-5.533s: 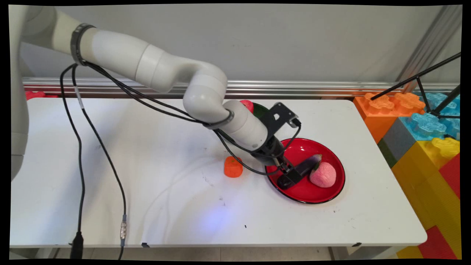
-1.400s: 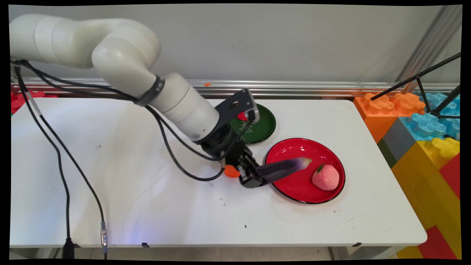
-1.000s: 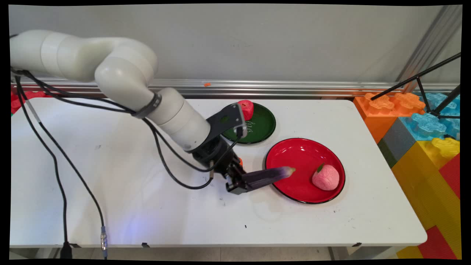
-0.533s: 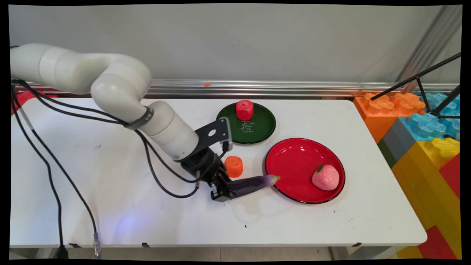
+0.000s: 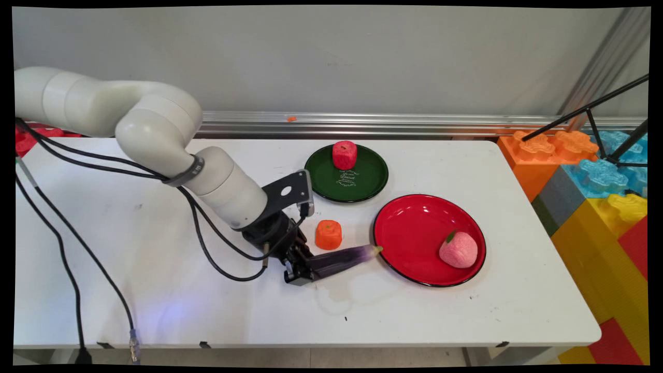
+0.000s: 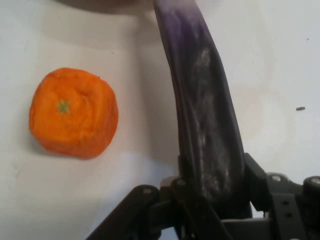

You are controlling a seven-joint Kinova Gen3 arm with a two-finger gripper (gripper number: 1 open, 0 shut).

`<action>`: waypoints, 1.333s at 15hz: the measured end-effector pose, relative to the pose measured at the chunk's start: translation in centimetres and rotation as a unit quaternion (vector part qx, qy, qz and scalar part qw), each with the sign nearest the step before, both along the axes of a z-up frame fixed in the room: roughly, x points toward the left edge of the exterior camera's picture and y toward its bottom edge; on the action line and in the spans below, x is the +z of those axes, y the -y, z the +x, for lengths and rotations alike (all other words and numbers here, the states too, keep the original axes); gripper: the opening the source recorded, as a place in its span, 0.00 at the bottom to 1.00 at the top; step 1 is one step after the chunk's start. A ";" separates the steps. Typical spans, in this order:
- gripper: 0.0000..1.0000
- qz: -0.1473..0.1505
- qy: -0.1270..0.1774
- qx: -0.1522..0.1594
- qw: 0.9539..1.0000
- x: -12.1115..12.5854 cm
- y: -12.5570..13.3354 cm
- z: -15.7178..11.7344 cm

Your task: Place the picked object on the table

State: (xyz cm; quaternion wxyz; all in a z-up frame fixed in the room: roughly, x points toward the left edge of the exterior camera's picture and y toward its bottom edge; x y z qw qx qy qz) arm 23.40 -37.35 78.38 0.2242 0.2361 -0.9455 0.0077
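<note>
My gripper (image 5: 302, 271) is shut on the thick end of a long purple eggplant (image 5: 342, 258), held just above the white table (image 5: 155, 290) near its middle front. The eggplant's tip points right and ends just short of the left rim of the red plate (image 5: 414, 217). In the hand view the eggplant (image 6: 205, 125) rises from between the fingers of the gripper (image 6: 212, 200). An orange toy fruit (image 5: 329, 234) sits on the table just behind the eggplant; the hand view has the orange fruit (image 6: 73, 119) to the left.
A pink peach (image 5: 458, 249) lies in the red plate. A green plate (image 5: 368, 178) behind it carries a red fruit (image 5: 344, 154). Big coloured building blocks (image 5: 595, 191) stand at the table's right end, with a black tripod (image 5: 595, 124) above them. Black cables (image 5: 67, 259) hang on the left.
The gripper took the eggplant out of the red plate and has carried it left and toward the table's near side; the orange fruit and green plate came out from behind the arm.
</note>
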 end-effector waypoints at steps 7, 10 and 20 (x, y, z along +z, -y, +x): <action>0.00 0.000 -0.001 0.003 1.000 1.0 -0.3 1.0; 0.00 0.006 0.002 0.002 1.000 1.1 -0.9 1.8; 0.00 0.022 0.012 -0.002 1.000 0.6 -2.3 4.2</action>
